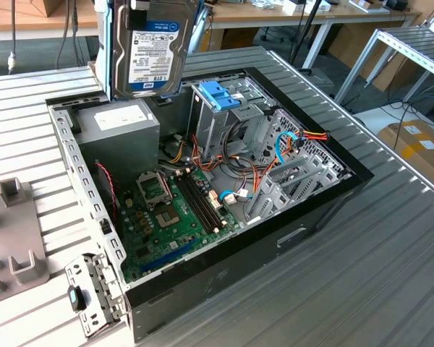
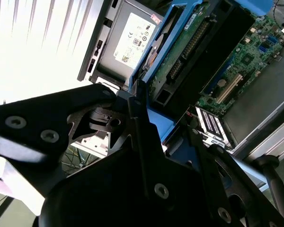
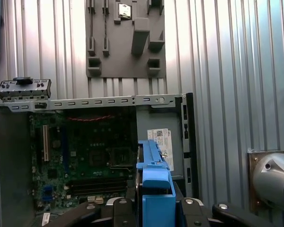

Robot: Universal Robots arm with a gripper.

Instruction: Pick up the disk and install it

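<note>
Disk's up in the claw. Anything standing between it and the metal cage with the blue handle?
Nothing visible does. The disk, upright in the claw, hangs over the power supply; the cage stands to the exterior view's right of it with only open air between. Cables lie lower, at the cage's foot.

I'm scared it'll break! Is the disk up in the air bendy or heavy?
Probably stiff: the disk hangs flat and straight in the gripper. Its metal body looks heavy for its size; its bare circuit board seems fragile.
</note>
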